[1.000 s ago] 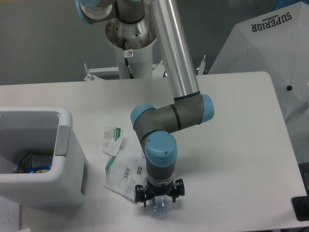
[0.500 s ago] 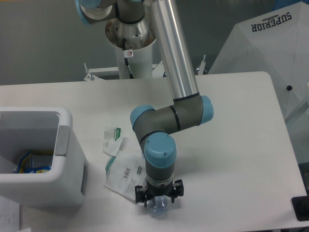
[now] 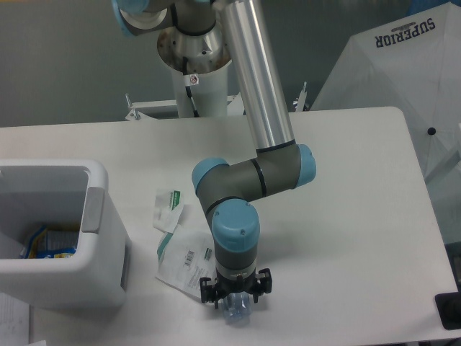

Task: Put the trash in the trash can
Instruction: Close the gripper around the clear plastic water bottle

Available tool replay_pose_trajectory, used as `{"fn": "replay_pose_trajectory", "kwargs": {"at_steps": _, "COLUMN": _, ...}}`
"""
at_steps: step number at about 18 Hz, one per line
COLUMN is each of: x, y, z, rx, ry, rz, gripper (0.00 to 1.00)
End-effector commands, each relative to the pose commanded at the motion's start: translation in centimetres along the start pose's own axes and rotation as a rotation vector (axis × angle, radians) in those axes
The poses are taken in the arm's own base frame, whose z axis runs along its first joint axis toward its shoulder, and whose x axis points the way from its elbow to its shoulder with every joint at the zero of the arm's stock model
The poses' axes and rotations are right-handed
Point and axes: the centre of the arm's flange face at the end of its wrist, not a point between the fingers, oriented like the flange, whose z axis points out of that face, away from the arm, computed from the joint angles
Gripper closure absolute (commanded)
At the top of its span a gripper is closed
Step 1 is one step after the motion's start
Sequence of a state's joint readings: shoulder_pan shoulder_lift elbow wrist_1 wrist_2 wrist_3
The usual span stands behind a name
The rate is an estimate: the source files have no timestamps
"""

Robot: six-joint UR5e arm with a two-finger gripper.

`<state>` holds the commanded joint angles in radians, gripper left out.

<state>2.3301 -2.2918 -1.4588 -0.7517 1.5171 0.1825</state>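
Bottle (image 3: 235,311) on bench (image 3: 360,216), right of and nearer the camera than bin (image 3: 54,238), under gripper (image 3: 235,303). Over the last second the arm has barely moved. Finger state: open. Pouch (image 3: 184,259) and wrapper (image 3: 169,205) lie between bottle and bin. Likely closing in for the grasp.

A white table (image 3: 360,216) with rounded corners filled most of the view, evenly lit with soft shadows. Behind it, at 12 o'clock, stood a plain grey wall (image 3: 65,65), with a white frame (image 3: 155,108) showing just past the table's far edge. At 2 o'clock a white umbrella (image 3: 403,72) printed with "SUPERIOR" leaned beside the table, and a small dark object (image 3: 448,311) sat at 4 o'clock by the picture's edge.
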Motion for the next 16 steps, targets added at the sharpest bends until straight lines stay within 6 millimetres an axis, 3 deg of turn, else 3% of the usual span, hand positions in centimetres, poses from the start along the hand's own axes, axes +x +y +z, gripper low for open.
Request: {"fn": "replay_pose_trajectory", "kwargs": {"at_steps": 16, "x": 0.06, "y": -0.01, "z": -0.11, "rx": 0.0, "ry": -0.006, "rz": 0.002, "gripper": 0.4}}
